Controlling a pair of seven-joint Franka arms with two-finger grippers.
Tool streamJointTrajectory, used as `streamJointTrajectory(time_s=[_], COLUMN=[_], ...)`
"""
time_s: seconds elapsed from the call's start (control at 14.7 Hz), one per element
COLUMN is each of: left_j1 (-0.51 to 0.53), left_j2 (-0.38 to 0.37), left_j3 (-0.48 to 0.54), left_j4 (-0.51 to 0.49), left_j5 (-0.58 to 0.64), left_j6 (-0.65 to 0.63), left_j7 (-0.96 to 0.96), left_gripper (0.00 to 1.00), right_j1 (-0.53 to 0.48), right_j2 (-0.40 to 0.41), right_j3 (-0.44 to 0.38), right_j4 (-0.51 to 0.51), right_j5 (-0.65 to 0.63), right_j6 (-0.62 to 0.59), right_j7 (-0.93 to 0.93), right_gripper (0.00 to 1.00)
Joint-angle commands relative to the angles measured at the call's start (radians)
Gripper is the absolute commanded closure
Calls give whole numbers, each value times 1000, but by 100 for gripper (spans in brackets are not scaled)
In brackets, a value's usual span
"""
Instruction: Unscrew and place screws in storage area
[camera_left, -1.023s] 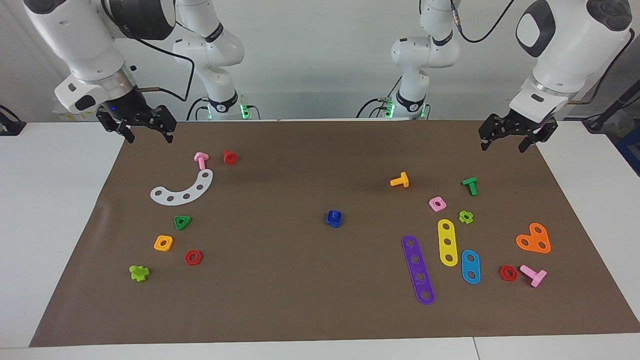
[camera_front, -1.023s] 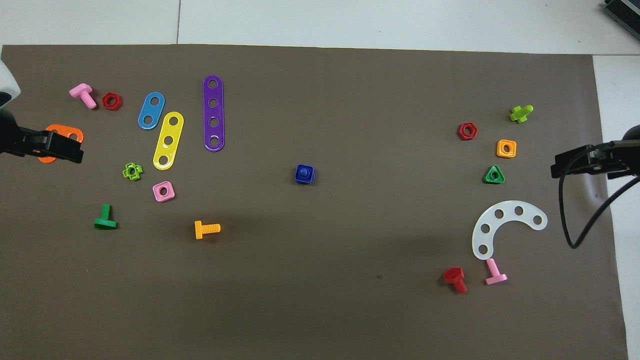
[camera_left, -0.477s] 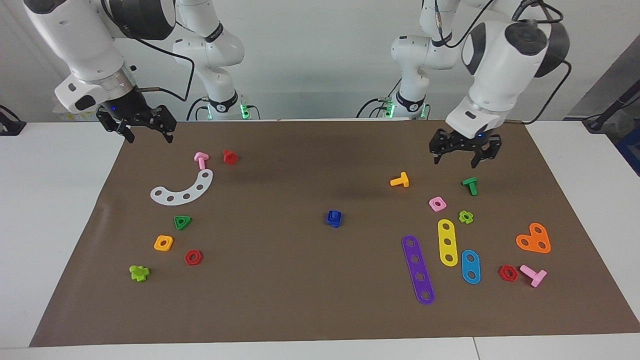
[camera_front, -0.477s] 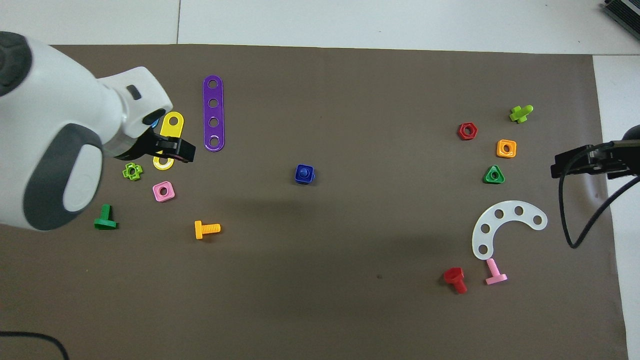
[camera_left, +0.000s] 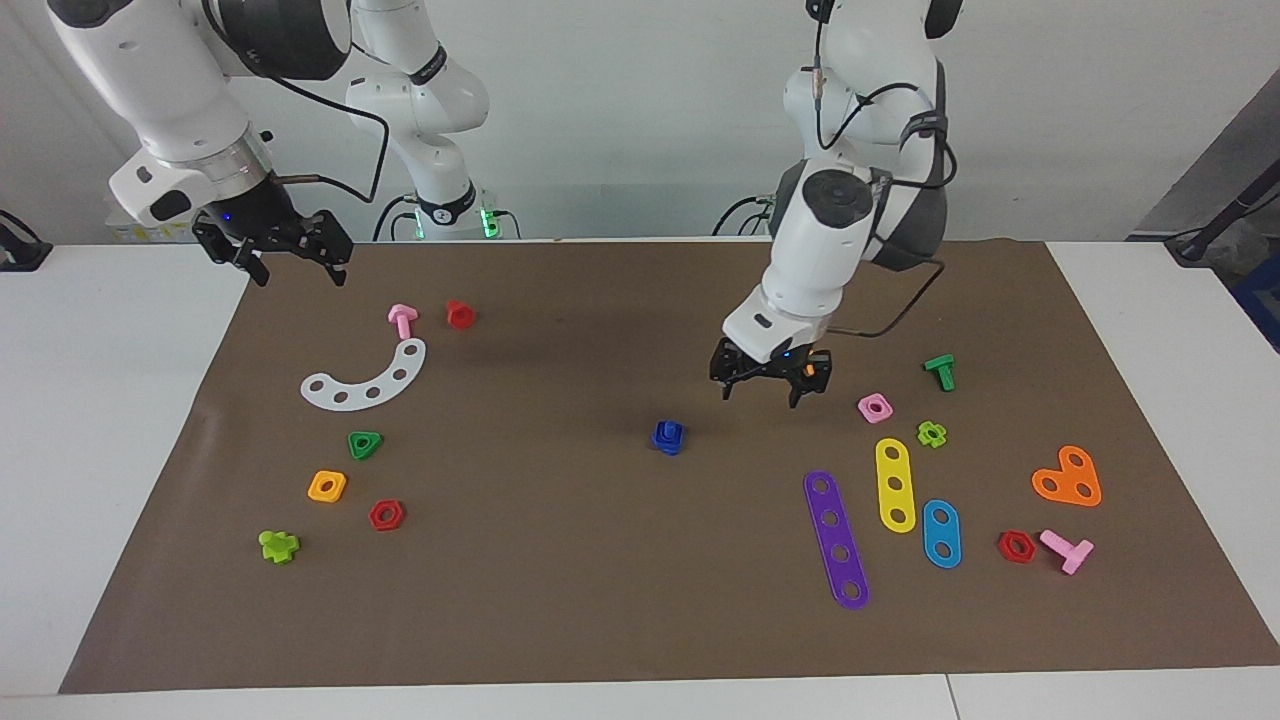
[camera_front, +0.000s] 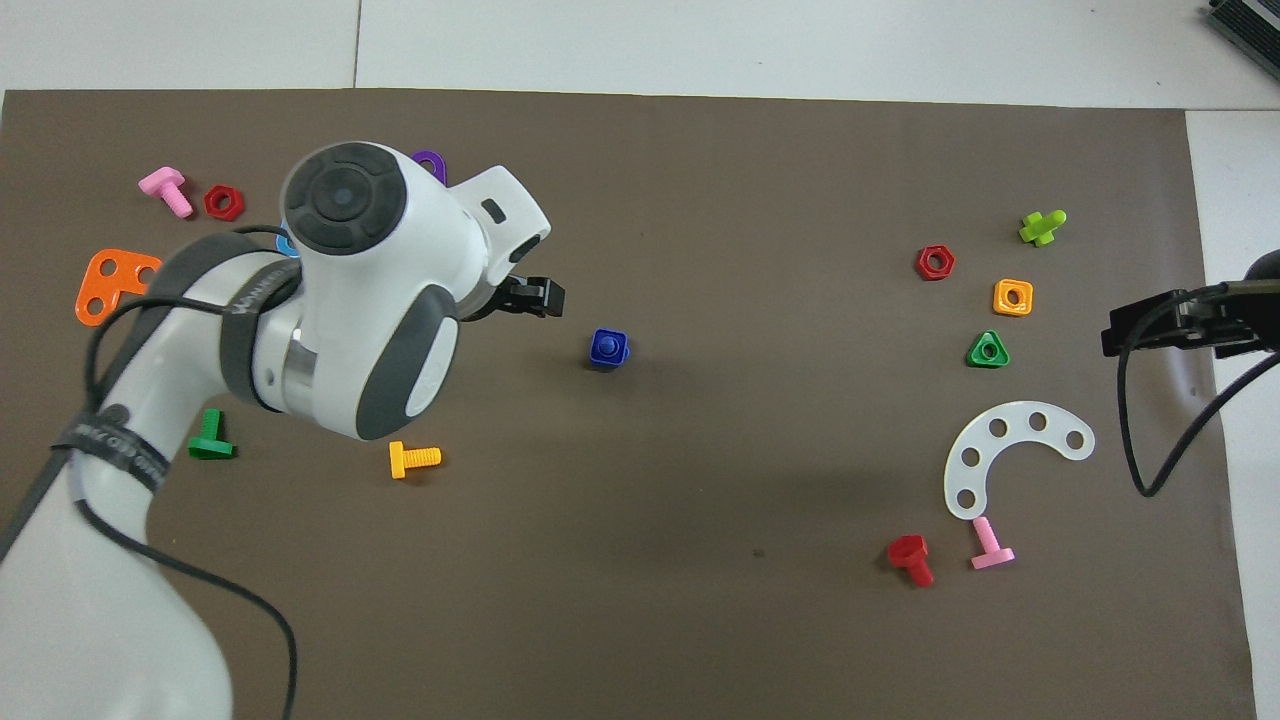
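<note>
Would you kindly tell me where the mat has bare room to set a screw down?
Bare mat lies between the blue screw and nut and the white curved strip, and along the mat edge farthest from the robots. It is crowded around the purple strip and the green triangular nut.

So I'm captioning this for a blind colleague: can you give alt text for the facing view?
The left arm's open tool hovers over the brown mat beside a small dark-blue plastic screw assembly at its centre. The right arm's open tool waits above the mat's corner, near a white curved five-hole strip.
</note>
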Motion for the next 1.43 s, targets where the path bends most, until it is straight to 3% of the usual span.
streamJointTrajectory(time_s=[0.0,0.75,1.36], left_j1=[-59,-150,-142], left_j2=[121,166,178], left_j3=[21,19,19], left_j4=[73,-8,-11], left_j5=[-17,-2,-2], left_j6=[81,181,180], left_j7=[-54,-44,15], left_gripper=[0,5,22], right_j1=[-7,-7,-9], right_j2=[-22,-22,-22], right_j3=[9,9,9], right_j4=[-22,-22,-22], right_j5=[0,0,0], right_j6=[5,5,5], right_j7=[6,6,6], right_gripper=[0,0,0])
